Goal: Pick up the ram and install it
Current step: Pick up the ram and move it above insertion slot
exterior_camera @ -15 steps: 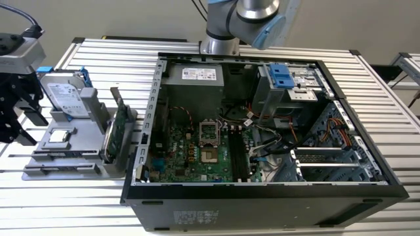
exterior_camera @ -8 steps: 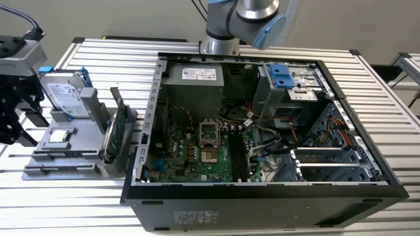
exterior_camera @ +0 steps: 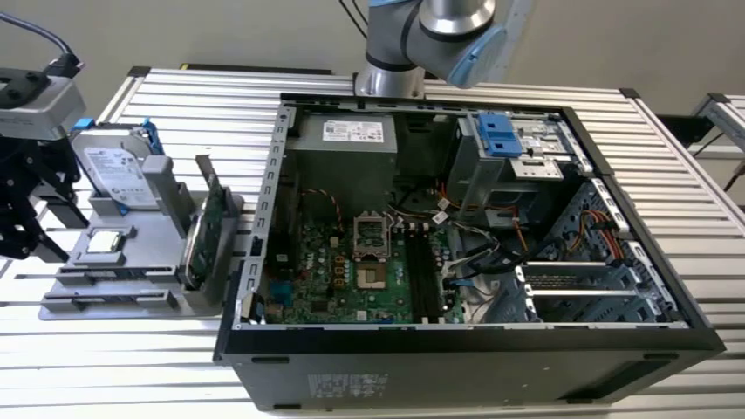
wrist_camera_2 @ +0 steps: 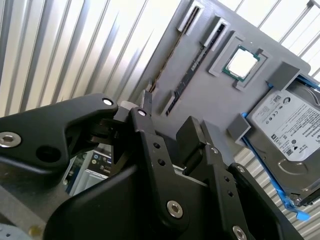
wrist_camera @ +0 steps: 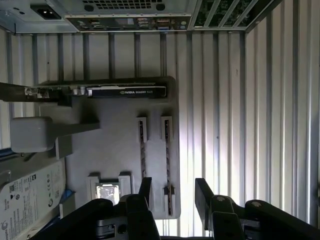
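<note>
Two ram sticks stand on edge in slots of the grey tray [wrist_camera: 115, 145]: one ram stick [wrist_camera: 167, 165] and a second ram stick [wrist_camera: 143, 150] beside it. They show as dark strips in the second wrist view [wrist_camera_2: 186, 75] and at the tray's near end in the exterior view [exterior_camera: 117, 278]. My gripper [wrist_camera: 174, 192] hangs open above that end of the tray, and the first stick lines up between its fingers [wrist_camera: 202, 190] without touching them. In the exterior view the gripper [exterior_camera: 35, 240] is at the far left. Nothing is held.
The tray also holds a silver hard drive [exterior_camera: 117, 170] with blue rails, a processor chip [exterior_camera: 105, 242] and an upright green expansion card [exterior_camera: 201, 240]. The open computer case [exterior_camera: 466, 218] sits to the exterior view's right of the tray, with the motherboard's memory slots [exterior_camera: 421, 271] exposed.
</note>
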